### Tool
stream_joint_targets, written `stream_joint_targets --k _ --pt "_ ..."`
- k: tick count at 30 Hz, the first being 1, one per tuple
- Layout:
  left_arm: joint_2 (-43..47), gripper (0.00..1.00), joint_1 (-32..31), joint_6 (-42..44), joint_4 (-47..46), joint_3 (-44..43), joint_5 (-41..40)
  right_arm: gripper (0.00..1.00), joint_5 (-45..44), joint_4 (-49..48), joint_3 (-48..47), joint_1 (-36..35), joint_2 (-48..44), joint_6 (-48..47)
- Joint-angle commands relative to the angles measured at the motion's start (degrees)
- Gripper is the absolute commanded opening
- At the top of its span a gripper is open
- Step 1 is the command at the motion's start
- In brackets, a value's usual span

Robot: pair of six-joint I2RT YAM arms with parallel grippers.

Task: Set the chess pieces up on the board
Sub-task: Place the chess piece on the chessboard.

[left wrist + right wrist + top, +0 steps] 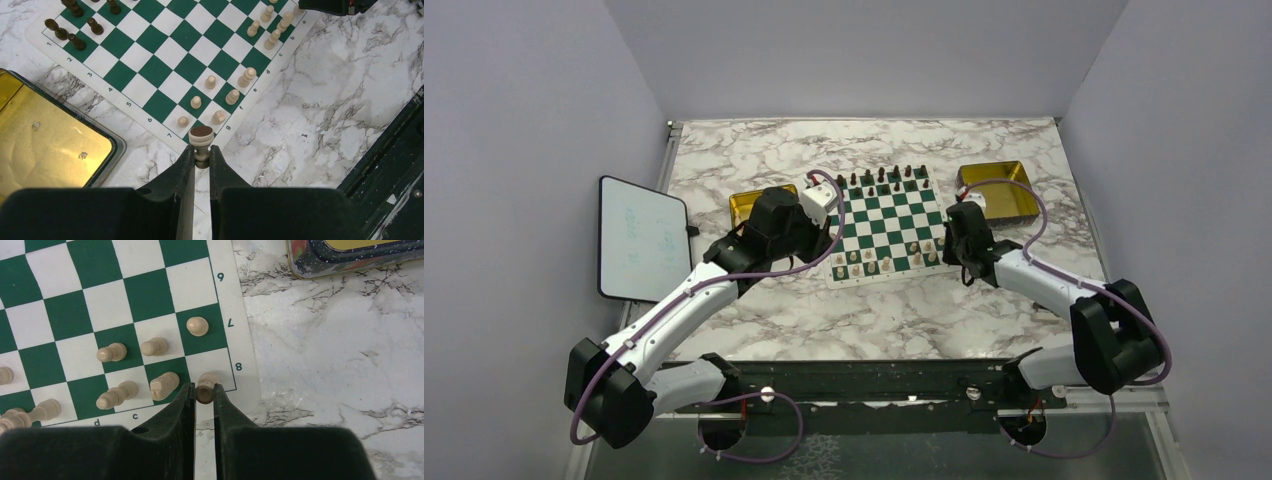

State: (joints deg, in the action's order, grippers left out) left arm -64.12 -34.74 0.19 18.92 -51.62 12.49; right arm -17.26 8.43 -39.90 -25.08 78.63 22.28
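From above, the board is lying mid-desk, toward the far edge. A gold tray is sitting beside its left side, a second gold tray by its far right corner, and a white tablet is overhanging the desk's left edge.

In the left wrist view, the left jaws are clenching a cream piece at the board's corner. Pawns are crowding just beyond it, with bare marble to the right.

In the right wrist view, the right jaws are gripping another cream piece on the corner square. Neighbouring pieces are standing close on its left, and open marble is lying to the right.
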Motion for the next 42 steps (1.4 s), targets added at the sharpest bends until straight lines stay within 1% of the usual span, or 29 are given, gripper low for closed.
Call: stream_joint_targets --k 1,12,25,37,42 --pt "0.7 0.05 -0.2 0.9 -1.5 0.3 -0.3 0.08 -1.1 -3.0 0.8 0.4 1.4 -0.2" --pt "0.4 0.05 -0.2 0.8 -1.5 0.3 0.0 0.09 -0.3 -1.6 -1.2 0.7 4.4 -0.6" --pt "-0.8 0.05 -0.2 0.4 -1.9 0.5 1.9 0.09 0.1 -2.3 -1.4 0.7 4.6 -0.8" --pt "-1.2 0.05 -0.2 0.3 -1.5 0.3 3.2 0.09 -0.7 1.4 -5.7 0.7 5.5 -1.1" --pt "-0.9 0.05 -0.2 0.5 -1.4 0.5 2.7 0.1 -0.1 2.1 -5.5 0.8 6.3 -0.8"
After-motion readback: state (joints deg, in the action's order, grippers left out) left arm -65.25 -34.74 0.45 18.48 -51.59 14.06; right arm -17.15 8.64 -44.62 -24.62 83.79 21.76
